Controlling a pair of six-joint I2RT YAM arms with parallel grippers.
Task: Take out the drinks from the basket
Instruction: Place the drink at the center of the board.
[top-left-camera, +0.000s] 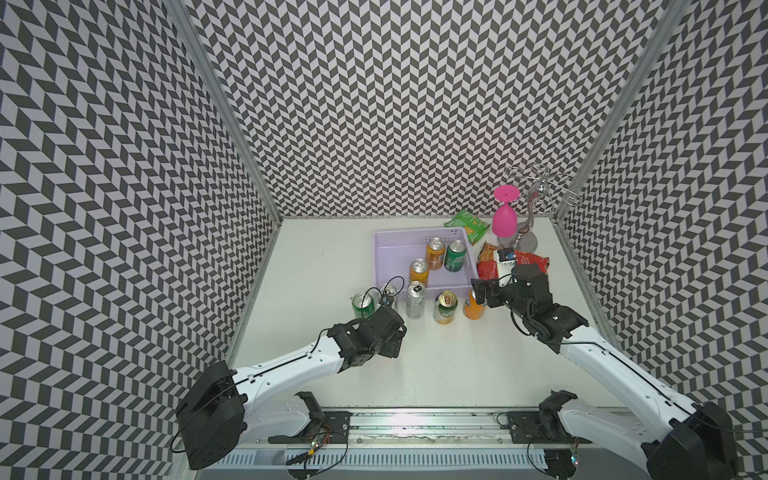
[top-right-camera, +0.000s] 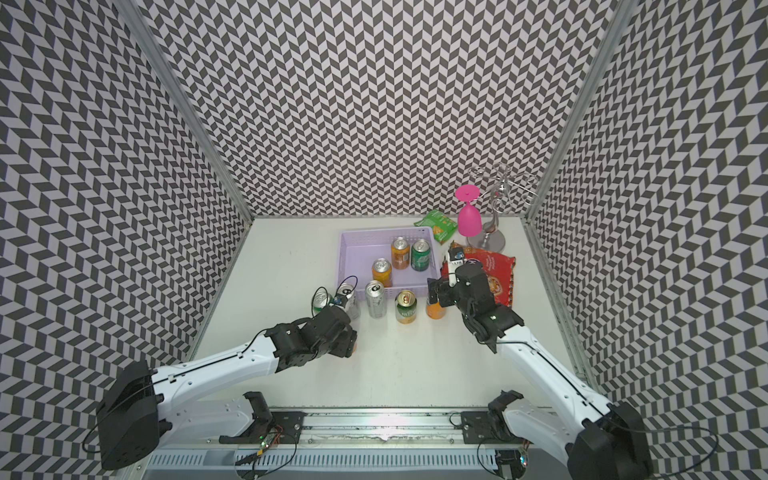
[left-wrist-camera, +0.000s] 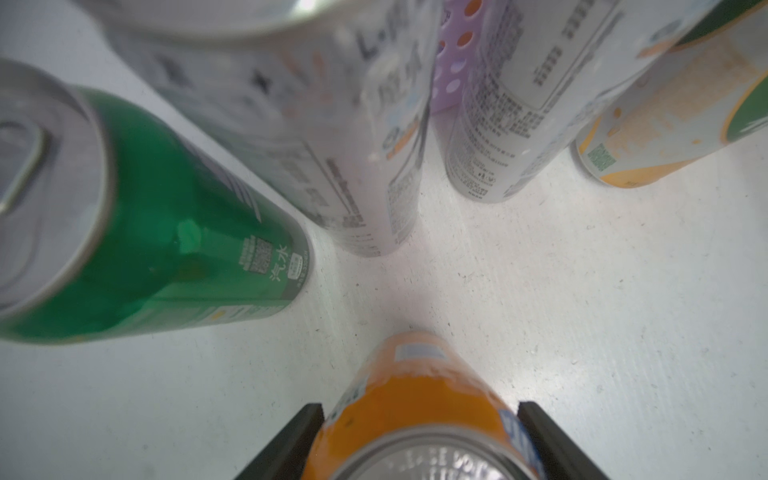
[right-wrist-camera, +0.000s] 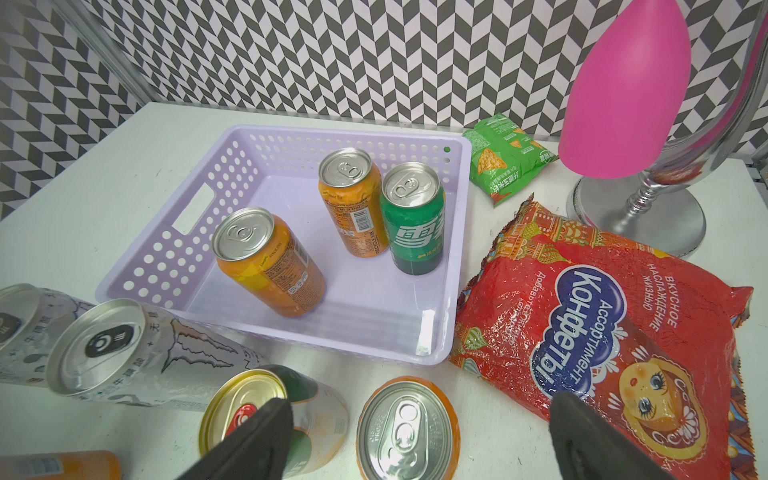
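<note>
Drinks inside the shallow lavender plastic basket with perforated sides (top-left-camera: 384, 253) number three in both top views: a far orange metal can (top-left-camera: 435, 252), a green metal can (top-left-camera: 455, 256) just beside it, and a nearer orange metal can (top-left-camera: 418, 272), all upright. The right gripper (top-left-camera: 482, 293) hangs just outside the basket's near right corner. In the left wrist view the left gripper (left-wrist-camera: 419, 409) straddles a standing orange can (left-wrist-camera: 415, 386), fingers (left-wrist-camera: 301, 432) parted just clear of it, seemingly gripping nothing. In the right wrist view the right fingers (right-wrist-camera: 257, 436) gape wide and empty over another orange can (right-wrist-camera: 409, 428); the basket's cans lie ahead beyond its near wall. I judge the right arm nearer.
</note>
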